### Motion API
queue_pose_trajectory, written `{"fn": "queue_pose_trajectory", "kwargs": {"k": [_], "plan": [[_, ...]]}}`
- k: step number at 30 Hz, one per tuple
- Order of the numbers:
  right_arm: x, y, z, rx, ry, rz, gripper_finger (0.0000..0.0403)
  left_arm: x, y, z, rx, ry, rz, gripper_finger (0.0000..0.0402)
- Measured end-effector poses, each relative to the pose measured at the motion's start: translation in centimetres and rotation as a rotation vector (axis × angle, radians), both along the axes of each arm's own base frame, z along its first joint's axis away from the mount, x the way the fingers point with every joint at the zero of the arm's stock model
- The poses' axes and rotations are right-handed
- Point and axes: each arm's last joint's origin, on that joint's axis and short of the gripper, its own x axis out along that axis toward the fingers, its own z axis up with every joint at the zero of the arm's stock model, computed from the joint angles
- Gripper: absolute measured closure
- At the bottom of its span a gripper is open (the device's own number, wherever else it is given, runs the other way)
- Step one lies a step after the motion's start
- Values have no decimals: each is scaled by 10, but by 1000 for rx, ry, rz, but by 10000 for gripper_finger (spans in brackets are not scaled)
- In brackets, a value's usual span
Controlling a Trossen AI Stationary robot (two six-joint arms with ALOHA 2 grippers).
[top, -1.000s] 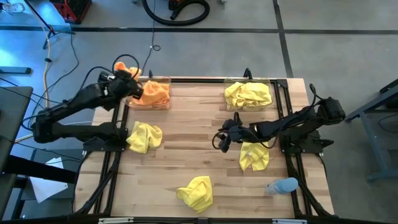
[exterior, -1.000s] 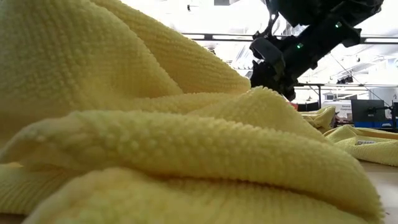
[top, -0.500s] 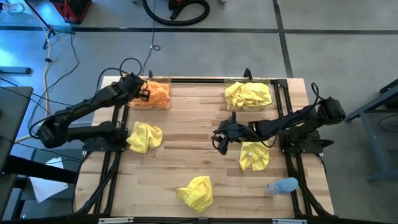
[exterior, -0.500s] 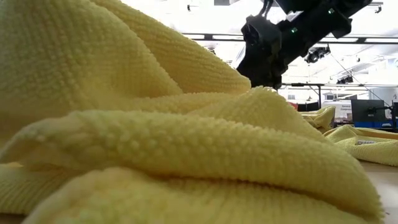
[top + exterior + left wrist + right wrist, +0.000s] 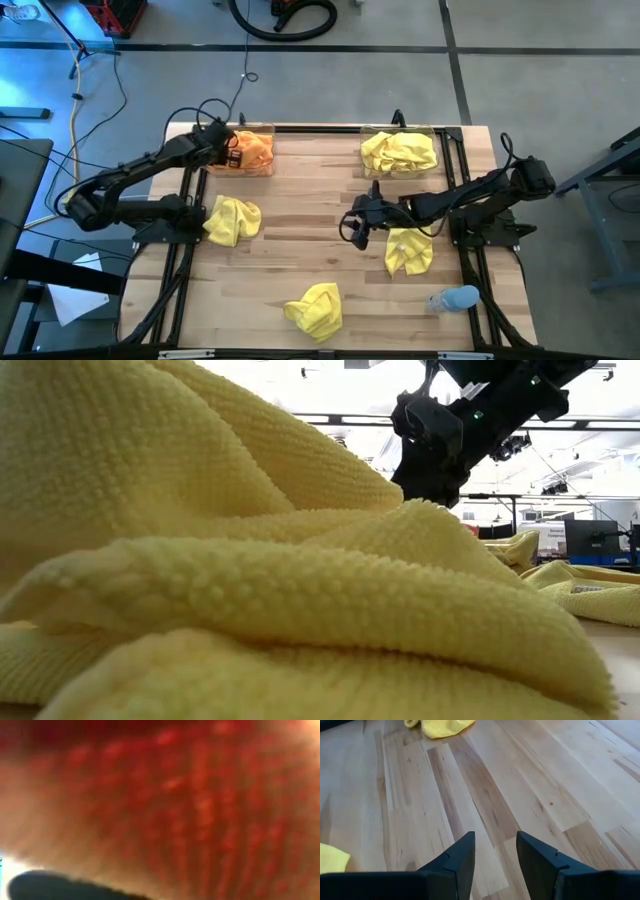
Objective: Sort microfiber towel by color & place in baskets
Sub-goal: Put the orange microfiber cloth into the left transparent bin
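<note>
Orange microfiber towels (image 5: 252, 150) lie piled in the left basket (image 5: 270, 128) at the table's far left. My left gripper (image 5: 226, 150) is down at that basket's left end, and orange cloth (image 5: 190, 795) fills its wrist view. Yellow towels (image 5: 400, 152) fill the right basket (image 5: 365, 133). Three more yellow towels lie loose on the wood (image 5: 232, 220), (image 5: 408, 250), (image 5: 315, 310). My right gripper (image 5: 355, 232) hangs open over bare wood (image 5: 495, 855) near the table's middle, just left of one loose yellow towel.
A small pale blue rounded object (image 5: 455, 298) lies near the table's right front corner. In the low view, the front yellow towel (image 5: 250, 560) blocks most of the scene. Bare wood lies between the baskets and across the middle.
My left gripper has come down almost straight from above the left basket's left end, tipping downward. The orange towel that hung outside the basket now lies in it with the other orange cloth. My right gripper has kept its place.
</note>
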Motion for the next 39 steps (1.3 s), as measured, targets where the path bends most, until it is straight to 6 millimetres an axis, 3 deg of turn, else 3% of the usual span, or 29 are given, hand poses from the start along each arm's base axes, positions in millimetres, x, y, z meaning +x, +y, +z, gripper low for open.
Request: {"fn": "queue_pose_trajectory", "kwargs": {"k": [8,16,20,23,30,39], "plan": [[0,0,0,-5,3,7,265,0,-3,33,-56,-59,5,245],[0,0,-1,-6,9,6,265,-1,-11,71,-187,-156,5,236],[0,0,-1,-11,10,10,265,-1,-9,83,-101,-158,19,236],[0,0,-1,-12,10,11,265,0,1,89,89,-96,61,236],[0,0,0,-24,11,11,265,7,11,74,254,-4,148,236],[0,-3,0,-24,10,0,265,20,20,31,165,57,203,236]]}}
